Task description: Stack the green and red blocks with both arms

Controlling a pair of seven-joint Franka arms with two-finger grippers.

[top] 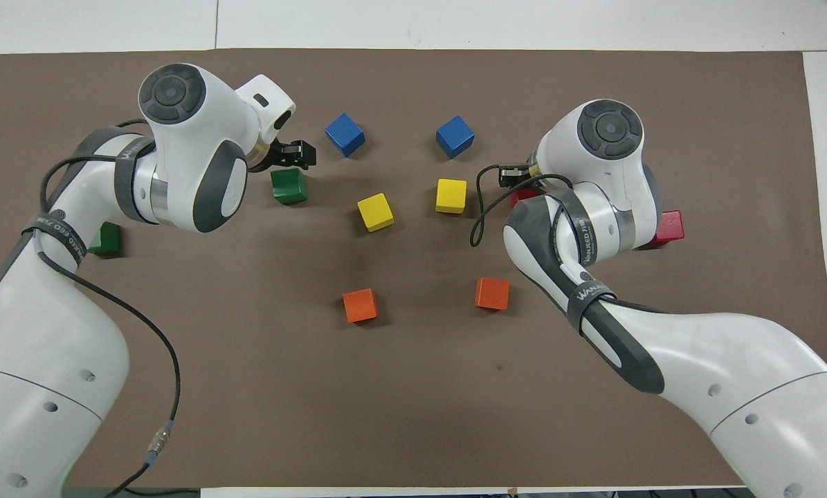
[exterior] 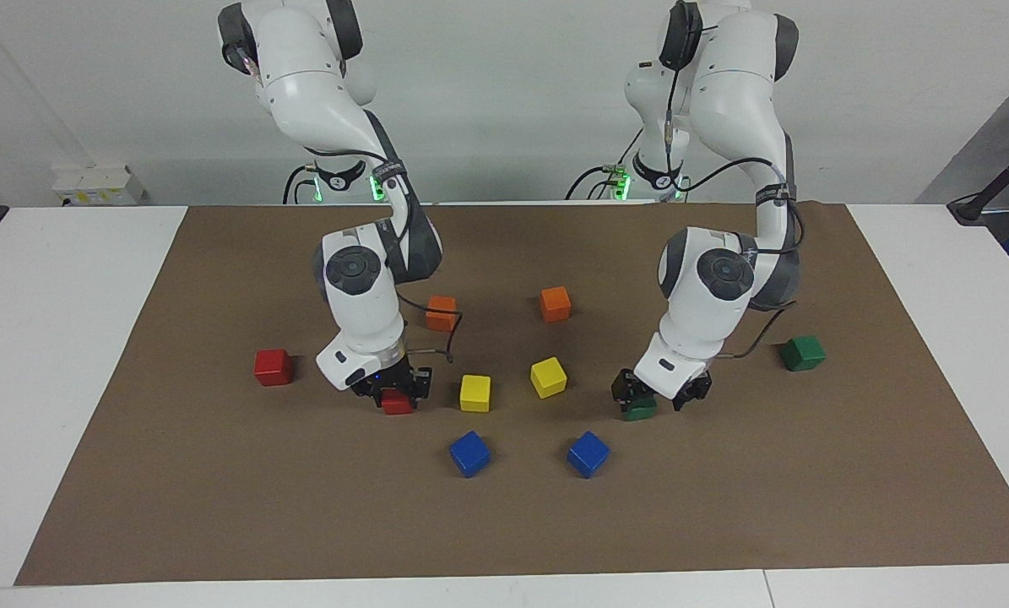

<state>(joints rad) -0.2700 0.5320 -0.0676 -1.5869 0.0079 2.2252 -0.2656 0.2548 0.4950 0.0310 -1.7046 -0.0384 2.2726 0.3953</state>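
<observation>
Facing: right gripper [exterior: 396, 390] low, pinching red block [exterior: 398, 403] squarely on brown mat [exterior: 217, 473]; left gripper [exterior: 661, 393] spread, above green block [exterior: 640, 409]; second red block [exterior: 273, 367], second green block [exterior: 803, 353] lying apart, flat | Overhead: green block [top: 288, 186] under left gripper slightly turned; cubes, no long axis.
</observation>
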